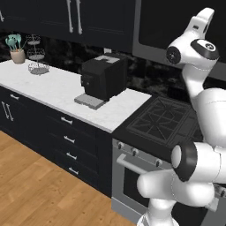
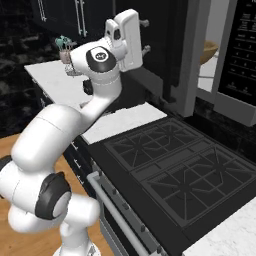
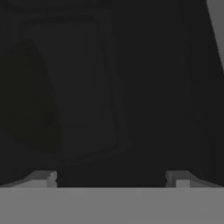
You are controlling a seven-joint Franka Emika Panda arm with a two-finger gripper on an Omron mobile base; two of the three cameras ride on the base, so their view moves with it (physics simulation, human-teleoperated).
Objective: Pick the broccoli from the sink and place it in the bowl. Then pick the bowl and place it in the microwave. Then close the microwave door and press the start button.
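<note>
The microwave door [image 2: 170,45], a grey-framed panel with dark glass, stands swung open above the stove. My gripper [image 2: 145,36] is open, its fingertips [image 3: 43,178] spread wide and facing the door's dark outer glass [image 3: 87,87] at close range, with nothing between them. Past the door's edge, the tan bowl [image 2: 210,50] sits inside the microwave's [image 2: 205,75] light interior. To the right of the opening is the dark control panel [image 2: 242,50]. From the left side, the door [image 1: 176,26] appears as a dark pane behind my raised hand. The broccoli and the sink are out of view.
A black gas stove [image 2: 185,170] lies below the microwave, with an oven handle [image 2: 115,210] at its front. On the white counter [image 1: 53,88] stand a black coffee machine [image 1: 103,77], a wire stand [image 1: 37,57] and a utensil jar [image 1: 17,53]. Dark cabinets hang above.
</note>
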